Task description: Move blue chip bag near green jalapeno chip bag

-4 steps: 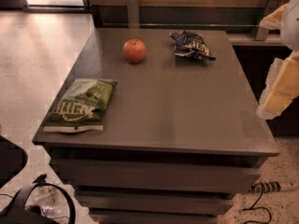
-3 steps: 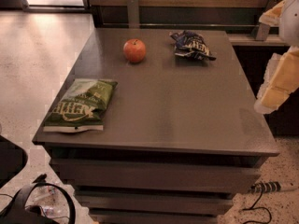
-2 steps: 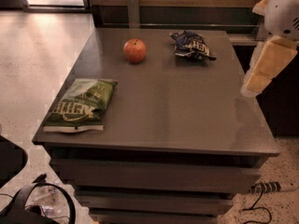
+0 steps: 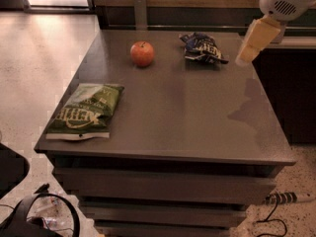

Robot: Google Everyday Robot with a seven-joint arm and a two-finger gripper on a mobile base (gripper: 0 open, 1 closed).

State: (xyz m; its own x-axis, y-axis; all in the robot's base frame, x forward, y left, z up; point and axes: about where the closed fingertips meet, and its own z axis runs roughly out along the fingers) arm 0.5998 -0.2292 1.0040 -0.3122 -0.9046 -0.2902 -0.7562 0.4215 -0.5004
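Swinging in from the right, the gripper (image 4: 253, 42) now hangs by the table's (image 4: 197, 112) far right edge; open or closed, can't tell. Blue chip bag (image 4: 202, 48) lies just left of it, the apple (image 4: 142, 54) further left. Green jalapeno chip bag (image 4: 89, 110) sits well apart at the front-left edge, bare tabletop between.

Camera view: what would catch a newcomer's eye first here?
The red apple stands out at the far side of the table, with the crumpled blue chip bag just to its right. The green jalapeno chip bag lies flat at the near left edge, and the gripper hangs over the far right corner, close to the blue chip bag.
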